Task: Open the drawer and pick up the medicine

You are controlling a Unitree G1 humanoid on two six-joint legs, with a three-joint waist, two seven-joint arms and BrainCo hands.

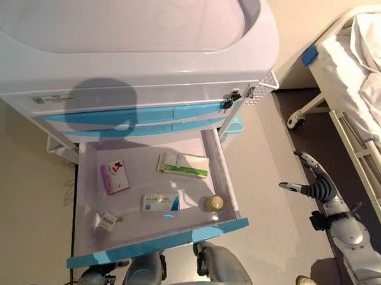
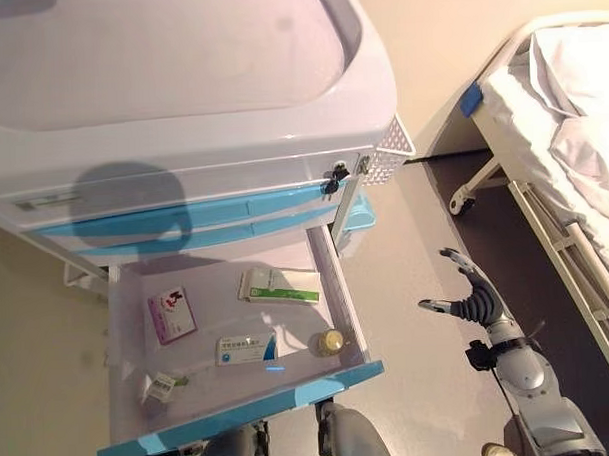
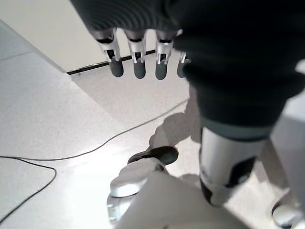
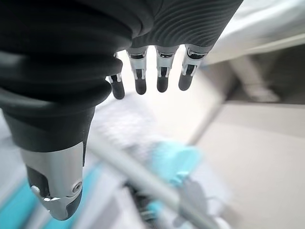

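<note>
No print can be read. Printed faces appear on the green-and-white box (image 1: pixel 183 164), the blue-and-white box (image 1: pixel 160 203), the pink box (image 1: pixel 114 177) and the small white pack (image 1: pixel 108 222), all lying in the open drawer (image 1: pixel 229 194); their characters are too small to make out. A strip label (image 1: pixel 52 98) on the cart (image 1: pixel 118 62) front is likewise illegible.
</note>
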